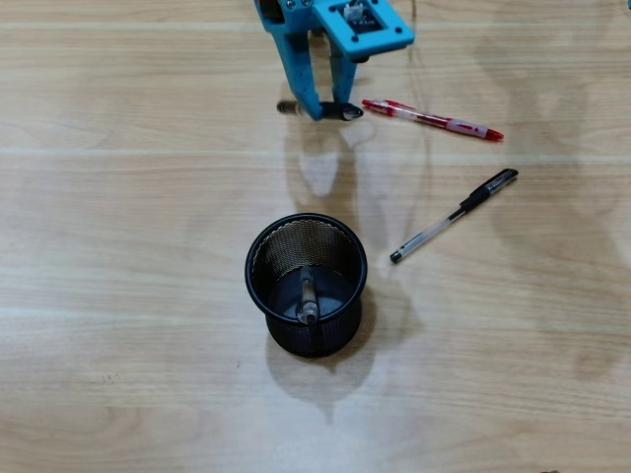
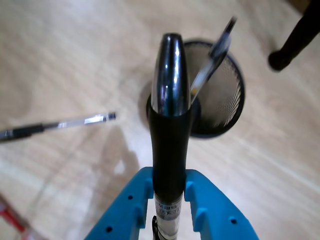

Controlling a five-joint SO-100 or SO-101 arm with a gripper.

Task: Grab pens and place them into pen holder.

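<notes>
I have the blue two-finger gripper (image 2: 170, 192) clamped on a slim pen with a black grip and a shiny chrome tip (image 2: 170, 125). In the wrist view the pen runs straight out from between the blue fingers (image 2: 200, 200), its long axis pointing away from me toward the round black wire-mesh pen holder (image 2: 227, 107). The tip overlaps the holder's near-left rim in that view, though I cannot tell its height above the cup.

In the overhead view the gripper (image 1: 330, 108) sits at the far edge of the wooden table (image 1: 118, 296), and the holder (image 1: 307, 284) lies well apart from it on the near side, almost directly in line. So my judgement is that the coming move is a straight carry toward the near side, then tipping the pen upright over the opening.

One grey and clear pen (image 1: 308, 299) already leans inside the holder. A red pen (image 1: 434, 119) lies just right of the gripper, and a clear pen with a black cap (image 1: 454, 215) lies right of the holder, slanting.
</notes>
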